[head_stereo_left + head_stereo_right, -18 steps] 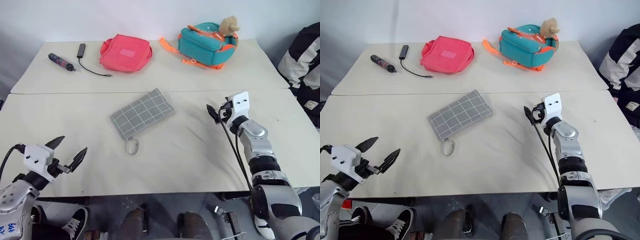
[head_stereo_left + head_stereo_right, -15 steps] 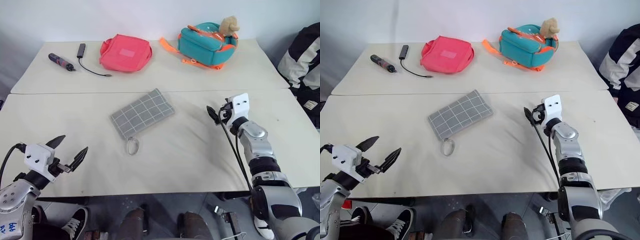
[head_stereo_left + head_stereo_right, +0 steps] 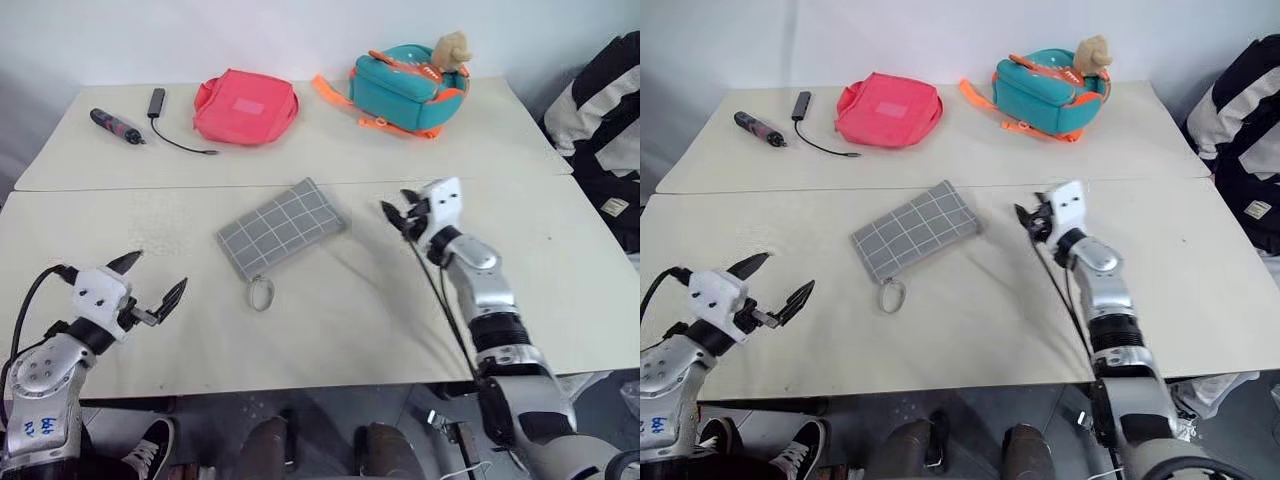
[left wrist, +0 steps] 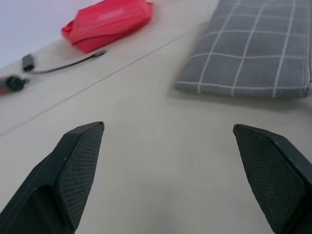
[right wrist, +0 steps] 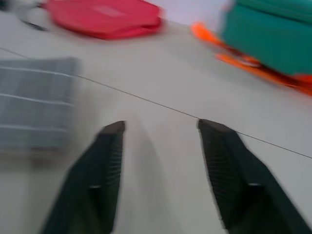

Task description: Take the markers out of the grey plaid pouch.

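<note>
From your head camera, the flat grey plaid fabric pouch (image 3: pixel 283 229) lies closed mid-table; your left gripper (image 3: pixel 148 287) is spread empty, well apart from it. Left wrist: the pouch lies ahead. Right wrist: your right gripper (image 5: pixel 161 126) gapes empty beside the pouch.

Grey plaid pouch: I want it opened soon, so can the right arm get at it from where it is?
Probably yes: bare table lies between the right gripper and the pouch.
</note>
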Motion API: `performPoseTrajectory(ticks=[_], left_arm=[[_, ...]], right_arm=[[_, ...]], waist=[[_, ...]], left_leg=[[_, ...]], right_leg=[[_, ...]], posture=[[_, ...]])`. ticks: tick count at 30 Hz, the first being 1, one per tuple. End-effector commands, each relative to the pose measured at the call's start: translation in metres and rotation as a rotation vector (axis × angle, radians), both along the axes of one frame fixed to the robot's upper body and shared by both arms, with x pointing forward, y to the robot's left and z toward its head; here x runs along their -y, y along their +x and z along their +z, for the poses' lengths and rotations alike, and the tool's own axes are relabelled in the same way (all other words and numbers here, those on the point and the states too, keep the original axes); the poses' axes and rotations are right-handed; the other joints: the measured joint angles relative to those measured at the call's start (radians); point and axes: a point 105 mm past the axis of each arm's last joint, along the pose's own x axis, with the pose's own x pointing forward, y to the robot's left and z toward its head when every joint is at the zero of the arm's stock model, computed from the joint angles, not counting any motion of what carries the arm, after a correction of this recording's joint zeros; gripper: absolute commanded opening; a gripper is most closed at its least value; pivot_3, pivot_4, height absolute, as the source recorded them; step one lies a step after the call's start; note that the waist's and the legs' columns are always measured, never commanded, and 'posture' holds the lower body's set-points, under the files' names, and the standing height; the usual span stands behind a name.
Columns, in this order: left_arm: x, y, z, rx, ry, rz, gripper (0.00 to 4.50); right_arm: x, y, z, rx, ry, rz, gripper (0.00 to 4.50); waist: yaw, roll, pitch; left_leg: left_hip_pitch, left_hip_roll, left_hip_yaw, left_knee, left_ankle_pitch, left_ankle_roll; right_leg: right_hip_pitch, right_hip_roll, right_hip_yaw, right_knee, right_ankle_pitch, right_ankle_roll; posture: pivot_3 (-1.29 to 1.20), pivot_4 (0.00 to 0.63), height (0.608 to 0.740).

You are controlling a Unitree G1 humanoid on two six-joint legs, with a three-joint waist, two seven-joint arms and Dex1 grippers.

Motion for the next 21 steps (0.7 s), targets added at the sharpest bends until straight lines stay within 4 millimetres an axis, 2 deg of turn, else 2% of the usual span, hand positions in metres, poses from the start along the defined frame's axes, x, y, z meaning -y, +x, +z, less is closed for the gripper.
performPoseTrajectory(ticks=[1, 3, 4, 7, 12, 15, 21], left_arm=[[0.009, 0.006, 0.003, 0.058, 0.165, -0.045, 4.5], [0.012, 0.011, 0.003, 0.073, 0.202, -0.059, 4.5], [0.012, 0.013, 0.003, 0.077, 0.207, -0.061, 4.5], [0.021, 0.022, -0.004, 0.109, 0.382, -0.108, 4.5], [0.027, 0.035, -0.006, 0.152, 0.536, -0.151, 4.5], [0.041, 0.042, -0.007, 0.19, 0.566, -0.202, 4.5], [0.068, 0.05, -0.019, 0.187, 0.602, -0.303, 4.5]], right_arm=[[-0.034, 0.0, 0.023, 0.088, -0.019, 0.046, 0.94], [-0.047, 0.002, 0.023, 0.087, -0.016, 0.054, 0.22], [-0.049, 0.002, 0.023, 0.085, -0.014, 0.055, 0.06], [-0.064, 0.007, 0.009, 0.086, -0.121, 0.038, 0.06], [-0.071, 0.014, -0.012, 0.038, -0.27, 0.033, 0.06], [-0.07, 0.016, -0.023, -0.007, -0.31, 0.03, 0.06], [-0.068, 0.016, -0.027, -0.029, -0.302, 0.031, 0.06]], waist=[[0.0, 0.0, 0.0], [0.004, 0.0, 0.0], [0.005, -0.001, 0.0], [0.005, -0.002, -0.001], [-0.001, -0.002, -0.001], [-0.003, -0.002, -0.001], [-0.003, -0.003, -0.002]], left_leg=[[0.0, 0.0, 0.0, 0.0, 0.0, 0.0], [0.0, 0.0, 0.0, 0.0, 0.0, 0.0], [0.0, 0.0, 0.0, 0.0, 0.0, 0.0], [0.0, -0.001, -0.001, 0.0, -0.002, -0.002], [0.0, -0.001, 0.001, -0.001, 0.0, -0.001], [0.0, 0.0, 0.002, -0.001, 0.0, -0.001], [0.0, 0.0, 0.003, -0.001, 0.0, -0.001]], right_leg=[[0.0, 0.0, 0.0, 0.001, 0.0, 0.0], [-0.001, 0.0, 0.001, 0.003, 0.0, 0.0], [-0.001, 0.0, 0.001, 0.003, 0.0, 0.0], [-0.002, -0.001, 0.001, 0.004, 0.0, 0.0], [-0.005, -0.001, 0.002, 0.007, 0.0, 0.0], [-0.006, -0.001, 0.001, 0.009, 0.0, 0.0], [-0.008, -0.001, 0.001, 0.012, 0.0, 0.0]], posture=[[0.0, 0.15, 0.74], [0.0, 0.15, 0.74], [0.0, 0.15, 0.74], [0.0, 0.15, 0.74], [0.0, 0.15, 0.74], [0.0, 0.15, 0.74], [0.0, 0.15, 0.74]])
